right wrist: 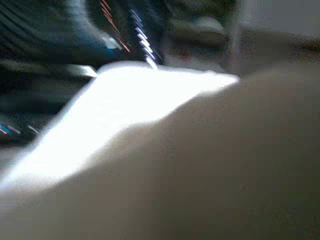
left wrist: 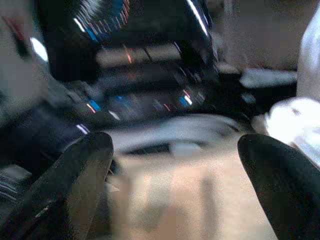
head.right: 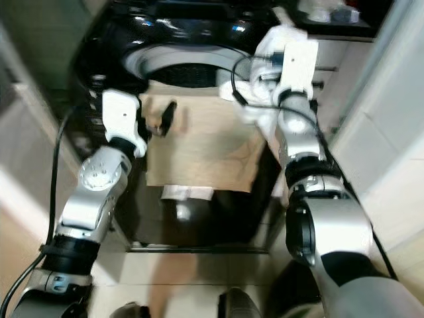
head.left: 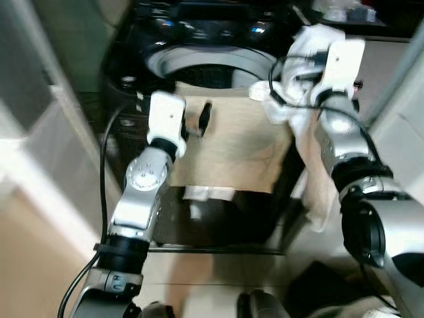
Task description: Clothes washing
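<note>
White cloth (head.left: 311, 132) is bunched around the right gripper (head.left: 301, 63); I cannot tell how its jaws stand, but the cloth hangs from them down past the arm. The left gripper (head.left: 204, 119) has its jaws spread wide and holds nothing. Just under and past those jaws lies a tan cloth (head.left: 232, 142), draped over the front of the washing machine (head.left: 132, 79). Beyond both is the round tub opening (head.left: 205, 63). I think the white cloth should go over the hole, then drop, with no tail left hanging out. Everything is blurry, so no writing can be read.
</note>
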`<state>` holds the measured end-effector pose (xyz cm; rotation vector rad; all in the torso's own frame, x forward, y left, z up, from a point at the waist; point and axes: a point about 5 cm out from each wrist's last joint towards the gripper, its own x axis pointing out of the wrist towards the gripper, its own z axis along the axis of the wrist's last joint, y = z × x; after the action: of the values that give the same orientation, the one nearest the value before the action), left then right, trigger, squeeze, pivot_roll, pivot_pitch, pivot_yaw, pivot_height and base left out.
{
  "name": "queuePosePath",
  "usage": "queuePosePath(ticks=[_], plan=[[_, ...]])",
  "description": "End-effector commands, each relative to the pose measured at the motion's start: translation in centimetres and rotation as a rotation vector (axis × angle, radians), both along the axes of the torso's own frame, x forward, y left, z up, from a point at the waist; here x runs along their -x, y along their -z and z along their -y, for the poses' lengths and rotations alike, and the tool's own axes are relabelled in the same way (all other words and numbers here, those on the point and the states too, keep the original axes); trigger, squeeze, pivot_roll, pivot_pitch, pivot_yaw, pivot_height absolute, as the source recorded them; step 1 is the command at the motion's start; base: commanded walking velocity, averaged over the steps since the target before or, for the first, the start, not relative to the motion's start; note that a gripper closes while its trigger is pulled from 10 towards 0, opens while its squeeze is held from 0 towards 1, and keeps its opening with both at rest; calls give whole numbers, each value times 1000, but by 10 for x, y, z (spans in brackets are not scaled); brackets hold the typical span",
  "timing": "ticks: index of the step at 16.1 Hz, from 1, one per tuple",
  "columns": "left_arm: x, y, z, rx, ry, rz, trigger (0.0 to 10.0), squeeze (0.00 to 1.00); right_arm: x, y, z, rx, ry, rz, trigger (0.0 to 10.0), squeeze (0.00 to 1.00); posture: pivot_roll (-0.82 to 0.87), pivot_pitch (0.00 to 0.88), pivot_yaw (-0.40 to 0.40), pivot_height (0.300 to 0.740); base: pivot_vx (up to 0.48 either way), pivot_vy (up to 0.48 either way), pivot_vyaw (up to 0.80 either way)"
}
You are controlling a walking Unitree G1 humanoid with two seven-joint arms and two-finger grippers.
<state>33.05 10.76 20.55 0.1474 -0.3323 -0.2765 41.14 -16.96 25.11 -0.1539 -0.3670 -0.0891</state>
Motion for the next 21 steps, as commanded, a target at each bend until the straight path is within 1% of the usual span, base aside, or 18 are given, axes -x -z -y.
queuePosePath(ticks=[1,2,3,4,5,6,7,8,9,10,13,14,15,16,17,18,20,21], plan=[[2,-11,-1,-27,-8,59,10000,0,3,-52,-18,20,-70,203,0,0,-76,0,-36,714,0,420,0],[3,-21,2,-31,6,92,10000,0,9,-99,-23,34,-101,351,0,0,-80,0,-34,714,255,409,0],[3,-26,4,-30,17,109,10000,0,12,-119,-24,27,-110,397,0,0,-80,0,-33,714,277,394,0],[3,-38,9,-51,37,146,10000,0,18,-151,-24,25,-115,471,0,0,-81,0,-35,714,289,382,0],[4,-46,13,-84,59,171,10000,0,23,-168,-23,27,-112,517,0,0,-80,0,-36,714,315,360,0],[5,-50,16,-98,70,184,10000,0,26,-177,-23,31,-111,545,0,0,-78,0,-38,714,364,311,0],[6,-56,22,-131,103,204,10000,0,32,-192,-21,60,-90,593,0,0,-76,0,-43,714,465,0,0],[5,-58,32,-200,141,203,10000,0,36,-202,-14,74,-51,620,0,0,-71,0,-50,714,480,0,0],[2,-57,41,-298,154,203,10000,0,34,-201,-6,69,-17,606,0,0,-68,0,-49,714,480,0,0],[-2,-52,42,-322,143,186,10000,0,31,-195,-4,53,-14,577,0,0,-71,0,-44,714,480,0,0],[-3,-44,43,-329,161,146,10000,0,22,-170,-1,41,-7,504,0,0,-82,0,-25,714,0,0,0],[-4,-41,43,-310,170,122,10000,0,16,-158,1,-8,-19,450,0,0,-85,0,-20,714,0,0,0],[-3,-39,43,-324,165,130,10000,0,6,-135,5,-110,-45,331,0,0,-89,0,-18,714,0,0,0],[-3,-37,43,-325,171,122,10000,0,2,-122,8,-156,-50,269,0,0,-87,0,-19,714,0,0,0],[-2,-28,40,-276,185,67,10000,0,-1,-94,20,-183,8,211,0,0,-87,0,-13,714,0,0,0],[0,-26,39,-236,206,55,10000,0,2,-95,29,-170,68,243,0,0,-89,0,-8,714,409,0,0],[3,-27,40,-235,213,79,10000,0,8,-108,41,-147,135,302,0,0,-88,0,-6,714,448,0,0],[4,-28,42,-247,218,98,10000,0,9,-115,41,-130,136,321,0,0,-87,0,-6,714,450,0,0]])
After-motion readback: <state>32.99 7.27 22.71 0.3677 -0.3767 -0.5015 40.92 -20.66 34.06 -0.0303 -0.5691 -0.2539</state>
